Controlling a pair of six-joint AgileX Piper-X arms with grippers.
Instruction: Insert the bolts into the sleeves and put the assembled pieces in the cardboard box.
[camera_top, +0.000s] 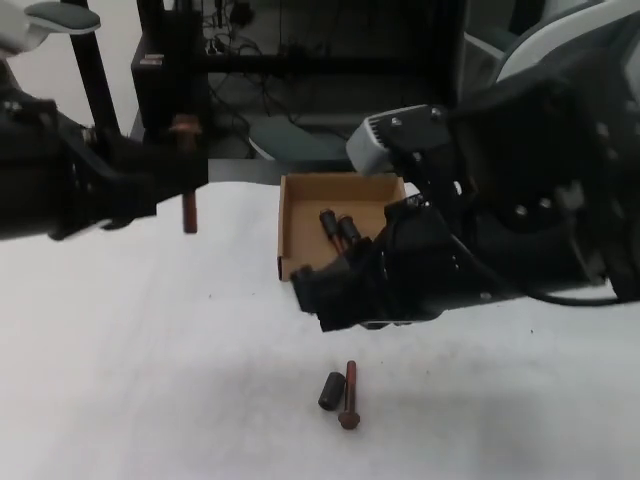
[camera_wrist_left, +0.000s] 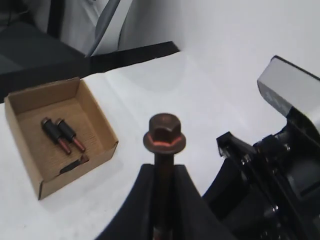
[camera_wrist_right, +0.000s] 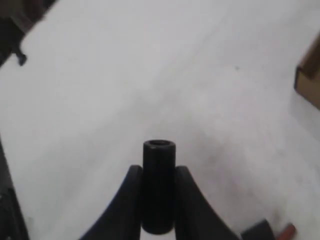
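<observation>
My left gripper (camera_wrist_left: 162, 172) is shut on a copper-brown bolt (camera_wrist_left: 164, 135), which hangs upright above the white bench's left side, its hex head on top; the high view shows this bolt (camera_top: 189, 190) too. My right gripper (camera_wrist_right: 159, 172) is shut on a black sleeve (camera_wrist_right: 159, 165) with its open bore facing outward. That gripper (camera_top: 308, 290) hovers in front of the cardboard box (camera_top: 296, 222). Three assembled pieces (camera_top: 339, 230) lie inside the box (camera_wrist_left: 95, 117). A loose black sleeve (camera_top: 331, 390) and a loose bolt (camera_top: 349, 394) lie side by side on the bench near the front.
The bulky right arm (camera_top: 520, 220) covers the bench's right half and the box's right wall. Dark frames and equipment (camera_top: 170, 60) stand behind the bench's far edge. White cloth (camera_top: 150, 380) spreads over the front left.
</observation>
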